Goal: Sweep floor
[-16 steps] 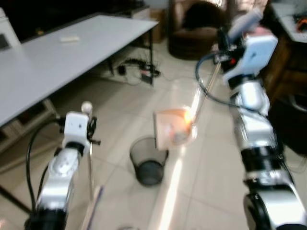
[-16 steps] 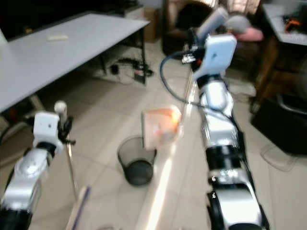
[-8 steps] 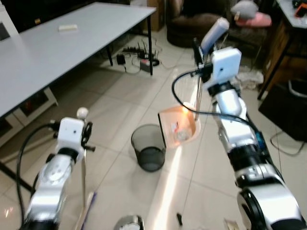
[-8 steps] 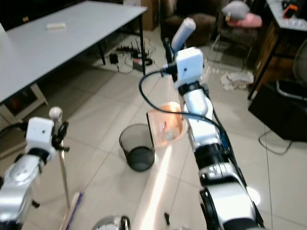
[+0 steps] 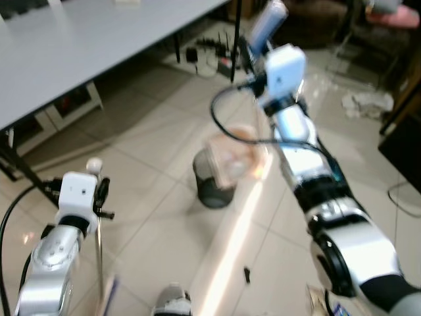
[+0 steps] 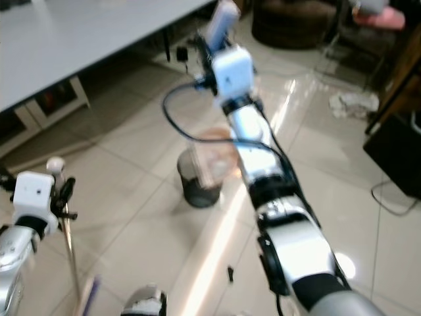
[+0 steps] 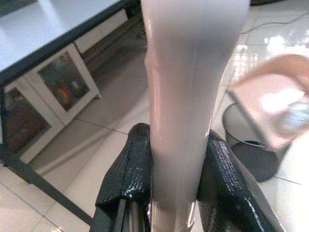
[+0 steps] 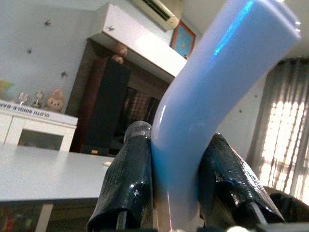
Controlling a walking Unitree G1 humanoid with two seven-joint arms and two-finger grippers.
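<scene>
Left eye view: R gripper clamps dustpan handle, pan hanging tilted just over the bin, w/ L gripper closed on upright broom pole well off bin's left, so R arm's nearer for tipping.

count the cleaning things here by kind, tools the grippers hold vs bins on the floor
Long-handled tools held: 2, the pale broom handle in the left gripper and the orange dustpan on its light blue handle in the right gripper
Black mesh waste bins: 1
Total: 3
</scene>
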